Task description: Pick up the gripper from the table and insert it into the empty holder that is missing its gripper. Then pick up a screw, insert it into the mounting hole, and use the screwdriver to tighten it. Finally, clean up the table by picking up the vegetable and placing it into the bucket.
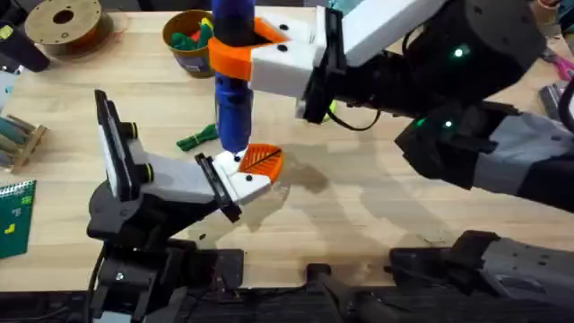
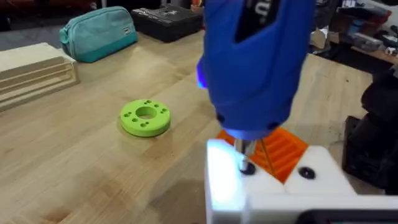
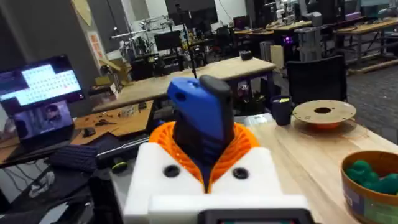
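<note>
We note right gripper (image 1: 256, 49) clamped on screwdriver (image 1: 232, 81), held upright, bit resting on screw in white holder (image 2: 249, 186). Orange gripper (image 1: 261, 161) seated in holder. Left gripper (image 1: 235, 175) finger spacing: closed. Vegetable (image 1: 197, 138) lies on table (image 1: 359, 215) beside screwdriver. Bucket (image 1: 186, 40) at far edge.

Robotics lab or workshop: rows of workbenches (image 3: 249, 67), monitors (image 3: 43, 81), office chair (image 3: 317, 78), filament spool (image 3: 323, 113).
</note>
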Robot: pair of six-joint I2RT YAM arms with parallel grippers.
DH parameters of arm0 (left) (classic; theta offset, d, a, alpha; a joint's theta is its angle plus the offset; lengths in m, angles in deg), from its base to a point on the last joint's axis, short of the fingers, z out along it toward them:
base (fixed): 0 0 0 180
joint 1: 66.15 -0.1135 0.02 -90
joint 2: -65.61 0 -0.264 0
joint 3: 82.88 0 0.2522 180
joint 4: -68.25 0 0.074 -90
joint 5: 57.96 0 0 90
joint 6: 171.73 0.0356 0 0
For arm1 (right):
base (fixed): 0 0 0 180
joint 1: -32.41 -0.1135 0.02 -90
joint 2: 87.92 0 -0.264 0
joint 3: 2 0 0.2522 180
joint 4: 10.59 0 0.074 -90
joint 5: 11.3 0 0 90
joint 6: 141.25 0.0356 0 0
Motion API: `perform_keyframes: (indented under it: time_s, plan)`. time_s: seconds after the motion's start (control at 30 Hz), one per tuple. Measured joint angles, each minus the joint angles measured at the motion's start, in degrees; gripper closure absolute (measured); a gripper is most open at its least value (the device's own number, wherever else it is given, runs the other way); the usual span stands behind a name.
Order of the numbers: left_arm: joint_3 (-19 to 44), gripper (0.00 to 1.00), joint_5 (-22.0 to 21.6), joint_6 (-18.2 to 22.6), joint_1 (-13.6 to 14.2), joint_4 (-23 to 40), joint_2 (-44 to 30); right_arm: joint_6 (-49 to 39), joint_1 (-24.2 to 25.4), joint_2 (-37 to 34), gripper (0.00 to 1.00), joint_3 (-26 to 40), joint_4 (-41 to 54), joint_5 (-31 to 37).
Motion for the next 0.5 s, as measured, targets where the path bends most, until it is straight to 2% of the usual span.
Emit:
perform_keyframes:
  time_s: [0.2,0.5]
  plan:
    - [0.0,0.997,0.0,0.0,0.0,0.0,0.0,0.9,0.5,0.0,0.97,0.0,-4.2,0.0]
    - [0.0,0.997,0.0,0.0,0.0,0.0,0.0,1.8,0.7,0.0,0.97,0.0,-4.1,-0.6]
